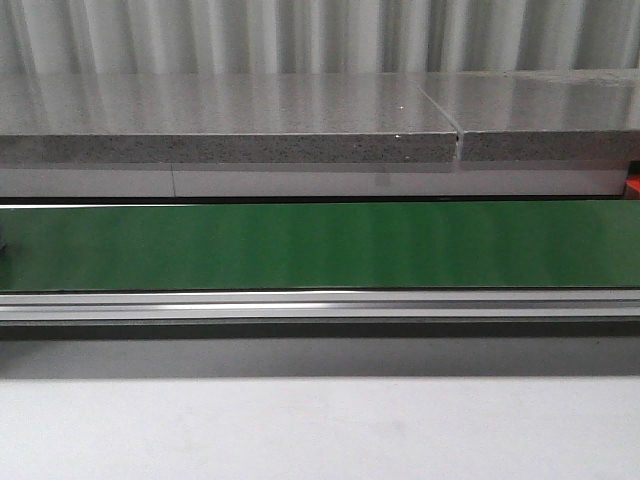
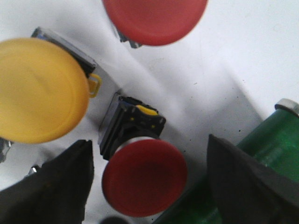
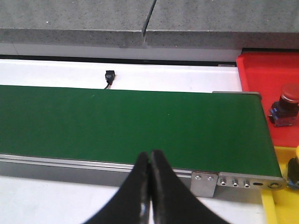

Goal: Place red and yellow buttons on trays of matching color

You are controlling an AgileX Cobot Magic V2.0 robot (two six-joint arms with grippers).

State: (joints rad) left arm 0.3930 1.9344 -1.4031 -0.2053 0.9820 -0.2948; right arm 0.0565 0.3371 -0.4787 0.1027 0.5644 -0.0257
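In the left wrist view my left gripper [image 2: 147, 179] is open, with a red button [image 2: 144, 176] on a black base lying between its black fingers [image 2: 60, 186], touched by neither. A large yellow button [image 2: 39, 91] and a second red button [image 2: 155, 18] lie close by on the white surface. In the right wrist view my right gripper [image 3: 150, 161] is shut and empty, hanging over the near rail of the green belt [image 3: 131, 126]. The red tray [image 3: 268, 88] at the belt's end holds a red button [image 3: 285, 105]. Below it a yellow tray [image 3: 280, 205] shows a corner. Neither gripper shows in the front view.
The green conveyor belt [image 1: 320, 245] runs across the front view, with a grey stone ledge [image 1: 230, 125] behind and an aluminium rail [image 1: 320, 305] in front. A green roller end [image 2: 271, 144] sits beside my left gripper. A small black part [image 3: 109, 76] lies behind the belt.
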